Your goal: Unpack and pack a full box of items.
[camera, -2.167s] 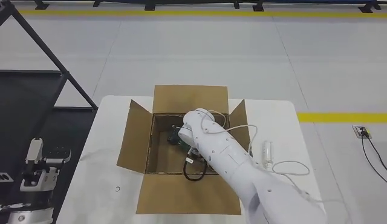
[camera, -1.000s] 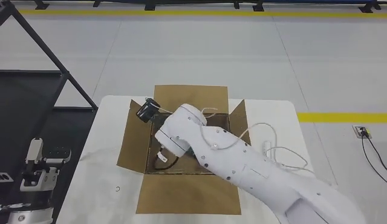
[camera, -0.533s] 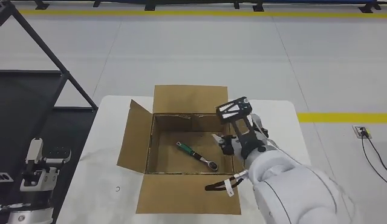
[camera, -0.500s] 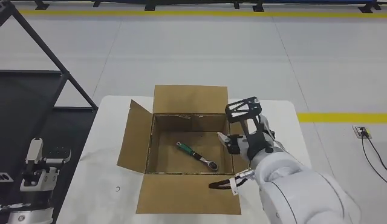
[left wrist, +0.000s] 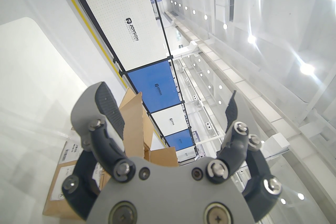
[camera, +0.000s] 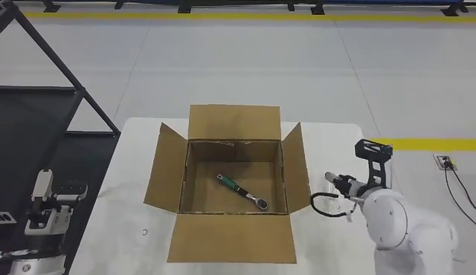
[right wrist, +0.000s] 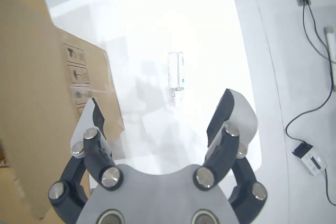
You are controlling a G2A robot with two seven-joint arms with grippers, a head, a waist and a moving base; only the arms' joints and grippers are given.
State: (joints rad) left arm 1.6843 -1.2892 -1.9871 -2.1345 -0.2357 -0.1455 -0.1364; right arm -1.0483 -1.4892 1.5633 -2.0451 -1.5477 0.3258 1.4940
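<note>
The box (camera: 234,236) stands open in the middle of the table (camera: 134,201), with all four flaps folded out. One thing is on its floor: a wrench (camera: 242,190) with a green handle, lying slantwise near the middle. A small clear bottle (right wrist: 176,71) lies on its side on the bare table, near the box's right flap, so that item at least appears to be unpacked.

Judged from this, the unpacking half looks done. The wrench is back in the box, and the packing half has begun. How many items the full box held cannot be told.

The right gripper (right wrist: 160,100) hangs over the table to the right of the box, well above the bottle. Its fingers are spread wide with nothing between them.

The left gripper (left wrist: 168,92) is likewise spread and empty. It is tilted up toward the ceiling with a box flap showing beyond it — well away from the wrench. Neither claw holds anything, so the bottle is probably the next thing to reach for and pack.
</note>
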